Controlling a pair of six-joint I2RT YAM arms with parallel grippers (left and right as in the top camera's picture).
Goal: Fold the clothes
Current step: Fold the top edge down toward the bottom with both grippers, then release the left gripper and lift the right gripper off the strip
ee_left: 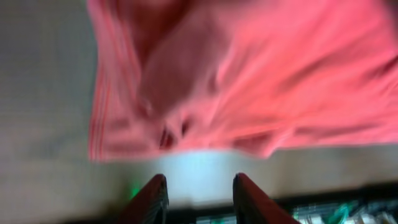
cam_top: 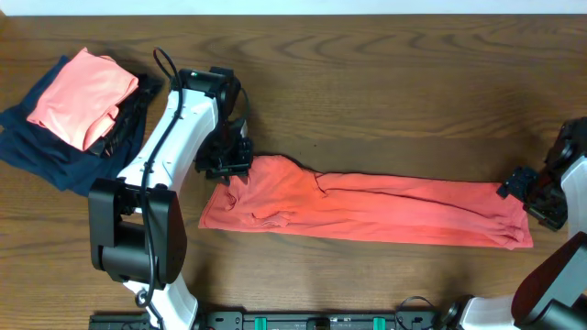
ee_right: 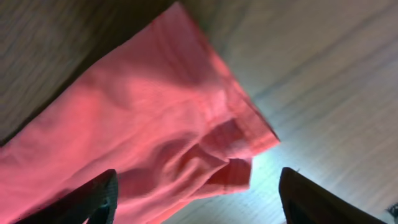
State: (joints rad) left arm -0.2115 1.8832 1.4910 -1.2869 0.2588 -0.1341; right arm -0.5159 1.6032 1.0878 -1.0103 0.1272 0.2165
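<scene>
1. Progress: I judge the T-shirt [cam_top: 367,206] partway folded. It lies as one long narrow band, sides and sleeves apparently turned in, with no lettering or logo showing. What seems left is the crosswise folding that brings the band's ends together into a compact stack.
2. Place: the band runs across the middle of the table [cam_top: 385,82], from left of centre to close by the right edge, slanting slightly toward the near edge as it goes right.
3. Look: it is heathered red and mostly flat along the right half. The left end is rumpled, with a bunched corner and a dark crease running from it toward the centre. The right end shows a stitched hem, one corner doubled over in the right wrist view.
4. The left gripper [cam_top: 227,158] sits over the band's left end. Its wrist view shows the fingers parted with nothing between them — no grip.
5. The right gripper [cam_top: 525,191] is at the right end, jaws spread wide above the hem, holding nothing.
6. At the far-left corner a salmon-pink folded garment [cam_top: 78,96] lies on a navy garment [cam_top: 37,137] — well apart from the shirt
</scene>
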